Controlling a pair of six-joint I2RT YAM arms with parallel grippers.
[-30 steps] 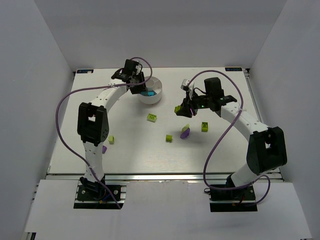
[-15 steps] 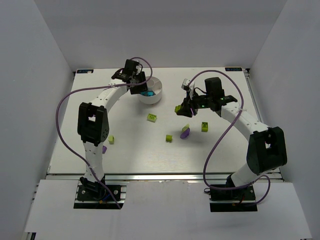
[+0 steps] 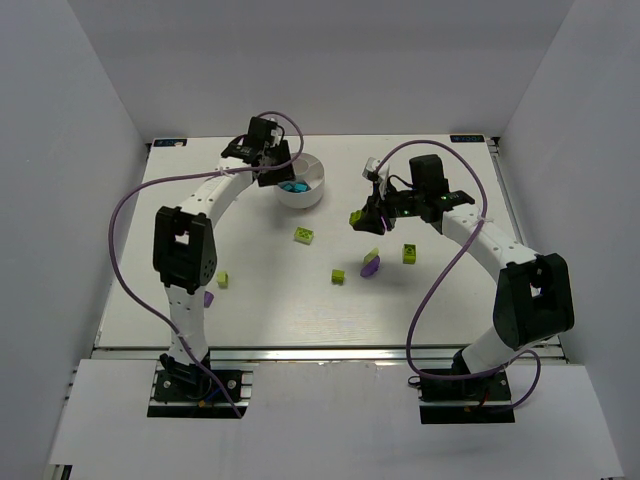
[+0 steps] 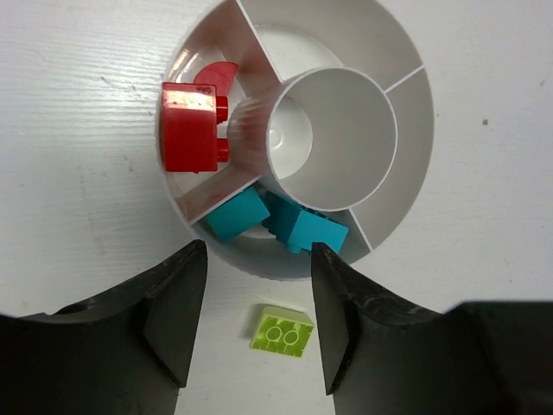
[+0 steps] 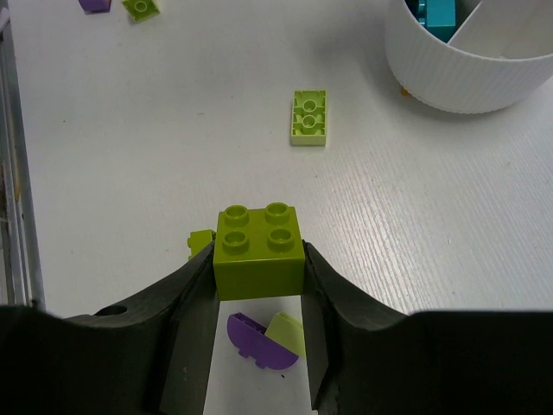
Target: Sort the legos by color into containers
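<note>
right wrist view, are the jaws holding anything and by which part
Yes: the right gripper grips a lime green four-stud plastic brick by its two opposite side walls, studs facing the camera.

The top edge cuts off the dish [image 4: 410, 112]; in its left compartment we see a teal brick. Well apart from the dish, a lime piece [image 5: 200, 242] peeks from behind the lime brick [image 5: 259, 246].
</note>
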